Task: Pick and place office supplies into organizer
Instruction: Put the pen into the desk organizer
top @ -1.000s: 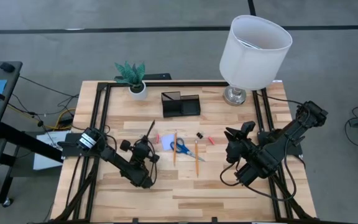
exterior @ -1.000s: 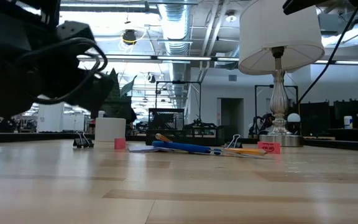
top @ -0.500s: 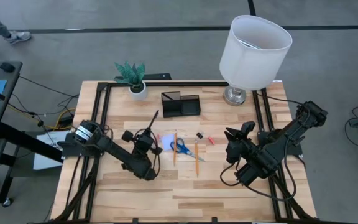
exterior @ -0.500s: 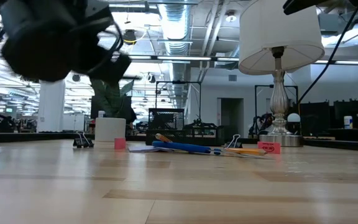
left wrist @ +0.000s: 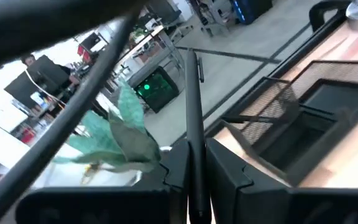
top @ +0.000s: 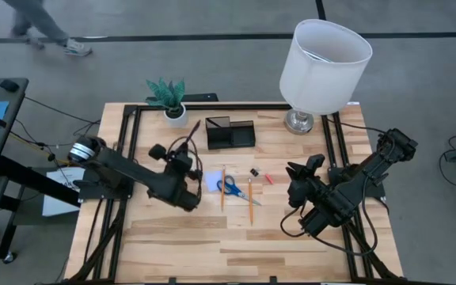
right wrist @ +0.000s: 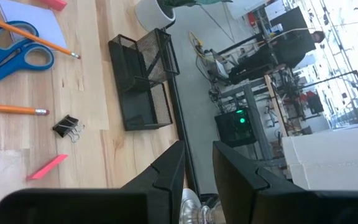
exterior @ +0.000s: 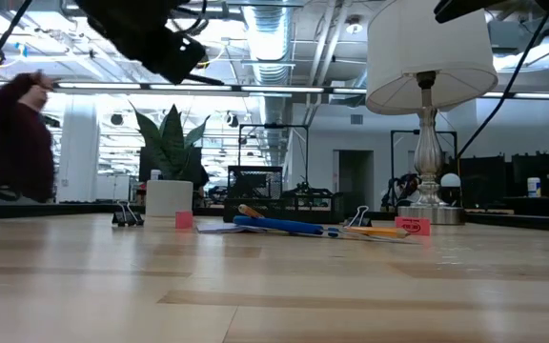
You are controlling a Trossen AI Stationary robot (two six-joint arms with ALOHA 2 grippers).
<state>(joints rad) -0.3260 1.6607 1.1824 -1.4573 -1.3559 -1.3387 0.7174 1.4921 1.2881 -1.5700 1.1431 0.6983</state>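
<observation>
My left gripper (top: 186, 154) is shut on a black pen (top: 195, 132), raised over the table's left middle, a little short of the black mesh organizer (top: 229, 132). The left wrist view shows the pen (left wrist: 191, 93) pointing past the organizer (left wrist: 303, 118). On the wood between the arms lie blue-handled scissors (top: 229, 188), two pencils (top: 222, 188) (top: 251, 202), a pale note pad (top: 210, 180), a binder clip (top: 254, 172) and a small red bit (top: 268, 179). My right gripper (right wrist: 197, 168) hangs open at the right, holding nothing. My left gripper pinches the pen's lower shaft (left wrist: 194, 140) between its two fingers. The pen runs along the fingers and sticks out well beyond their tips, toward the table's far edge. It is lifted clear of the table, and its other end is hidden behind the gripper.
A white plant pot (top: 175, 112) stands at the far left, close to the organizer. A lamp with a white shade (top: 323, 63) stands at the far right. Another binder clip (exterior: 127, 214) sits on the left. A person (exterior: 17, 133) moves in the room behind the table.
My left gripper has risen well above the table and gone toward the far edge and the organizer, rolling at the wrist, with the pen still between its fingers. My right arm has kept still.
</observation>
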